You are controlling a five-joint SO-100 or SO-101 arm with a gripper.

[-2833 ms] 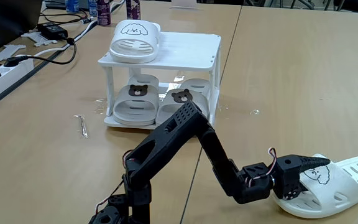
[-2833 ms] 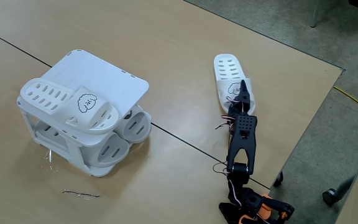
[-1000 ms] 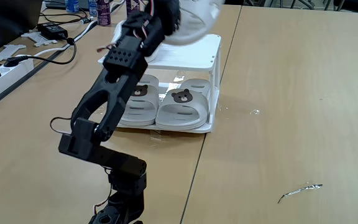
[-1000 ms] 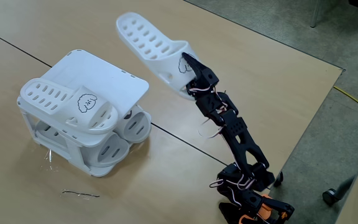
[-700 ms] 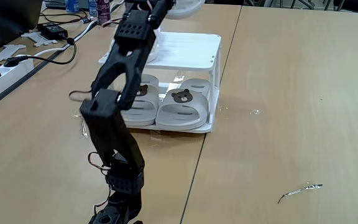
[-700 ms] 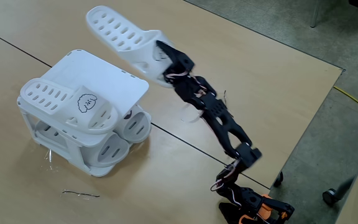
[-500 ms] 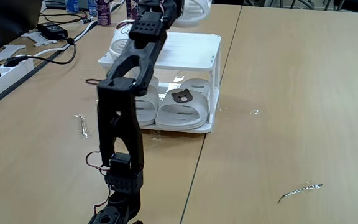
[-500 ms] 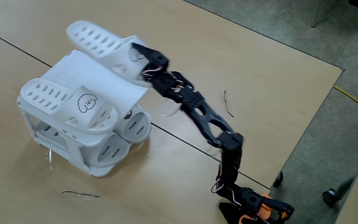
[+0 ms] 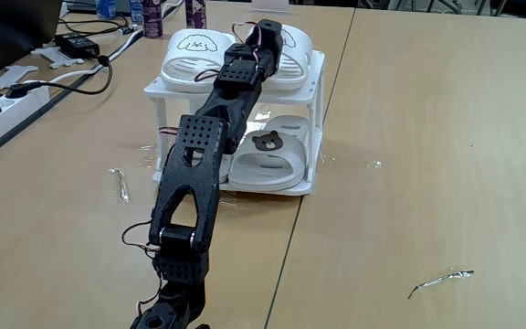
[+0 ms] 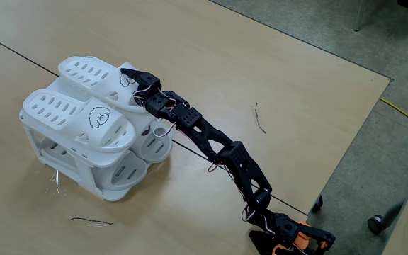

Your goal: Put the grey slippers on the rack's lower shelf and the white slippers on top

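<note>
Fixed views, both: left to right on the rack (image 9: 316, 87) top tier sit one white slipper (image 9: 194, 57) w/ puppy face, then the 2nd white slipper (image 10: 91, 76) just beside it, arm stretched over. Gripper (image 10: 129, 75) sits at that slipper's strap; looks clamped on it, but can't tell for sure, jaws mostly hidden. Below, grey slippers (image 9: 268, 157) w/ bear faces lie side by side on the lower shelf (image 9: 301, 188). Judged: task nearly done; left = let go, pull arm clear.

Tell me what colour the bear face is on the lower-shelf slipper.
Brown, on the grey slipper; clearest in a fixed view.
</note>
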